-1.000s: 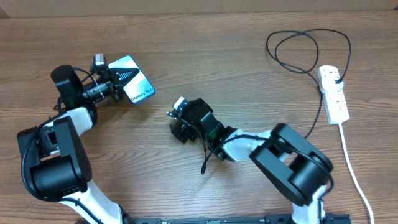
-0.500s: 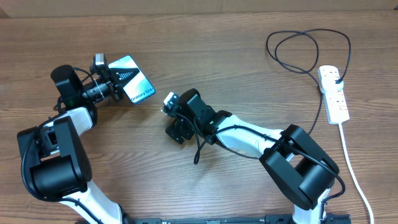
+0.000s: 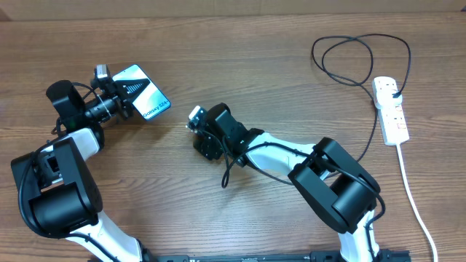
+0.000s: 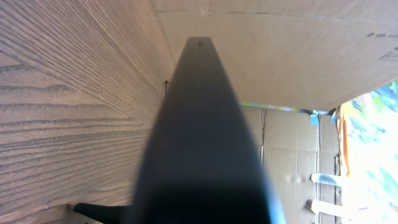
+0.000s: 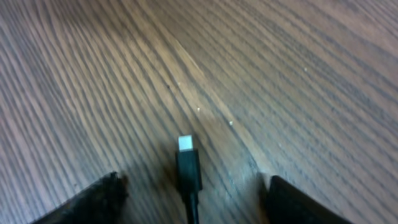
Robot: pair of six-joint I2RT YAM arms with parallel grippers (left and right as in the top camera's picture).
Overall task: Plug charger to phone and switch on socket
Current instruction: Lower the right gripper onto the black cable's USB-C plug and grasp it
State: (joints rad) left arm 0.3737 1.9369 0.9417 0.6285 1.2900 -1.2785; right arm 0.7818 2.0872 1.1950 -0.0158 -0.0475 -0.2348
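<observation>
The left fingers (image 3: pixel 119 100) are closed on the near-left end of the phone (image 3: pixel 144 93) and hold it tilted above the tabletop (image 3: pixel 255 65) at far left, screen up. The left wrist view shows only its dark edge.

The charger (image 5: pixel 188 171) has its metal tip pointing forward between the right fingers (image 5: pixel 102 194). They stand apart on either side of it with a gap on each. Whether they pinch the cable lower down I cannot tell. This hand (image 5: pixel 193 198) sits mid-table, well apart from the phone.

The socket (image 3: pixel 389 109) lies at far right with the black plug (image 3: pixel 394 89) already in it, and its switch probably remains to be pressed.

The main risk is mating: if the tip is loosely held or skewed to the port, it will likely skid off the phone's edge. Slack cable trailing under the right arm could snag and tug the tip aside.
</observation>
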